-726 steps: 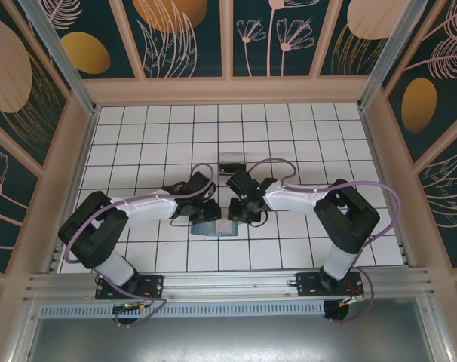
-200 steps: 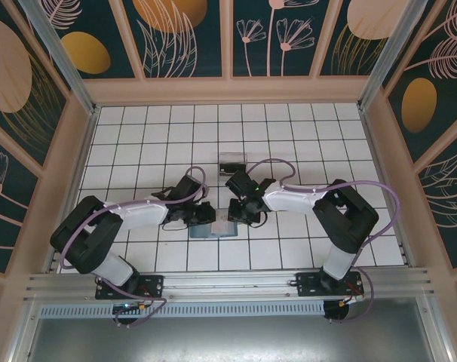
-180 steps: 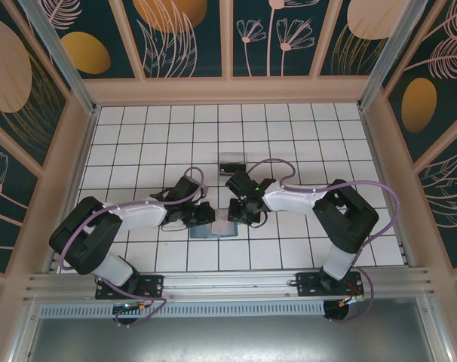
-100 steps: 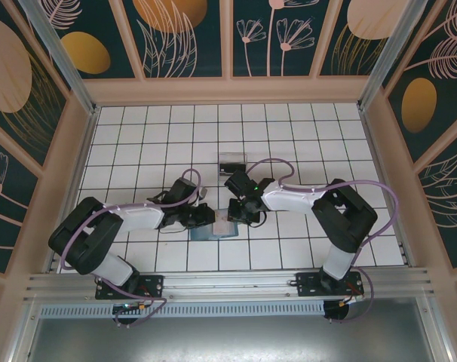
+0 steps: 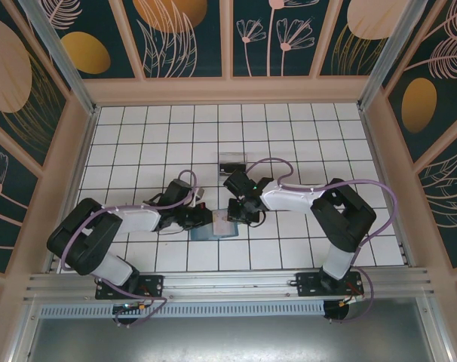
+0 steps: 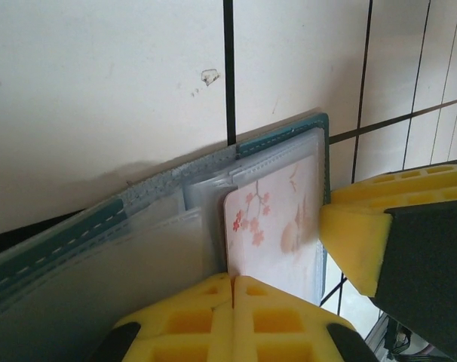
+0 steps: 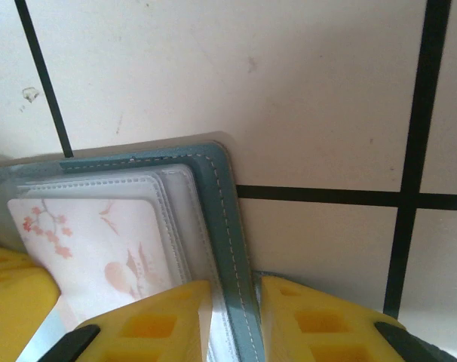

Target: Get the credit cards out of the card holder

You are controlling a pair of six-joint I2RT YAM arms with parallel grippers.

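Found a blossom-printed card (image 6: 274,226) tucked in the holder's (image 7: 221,204) clear sleeve; saw none lying beside the holder. Noted the holder on the desk (image 5: 289,136), its stitched edge between the right gripper's part-open fingers. Noted the left gripper (image 6: 232,283) pressed together at the card's edge; could not confirm a hold. Judged removal barely begun.

Left jaws now shut (at card (image 6: 277,226))

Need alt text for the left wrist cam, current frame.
The left gripper, fingers shut, meets the near edge of a pale blossom-print card lying among the clear sleeves of the teal card holder on white tile. Another yellow finger sits at the holder's right edge.
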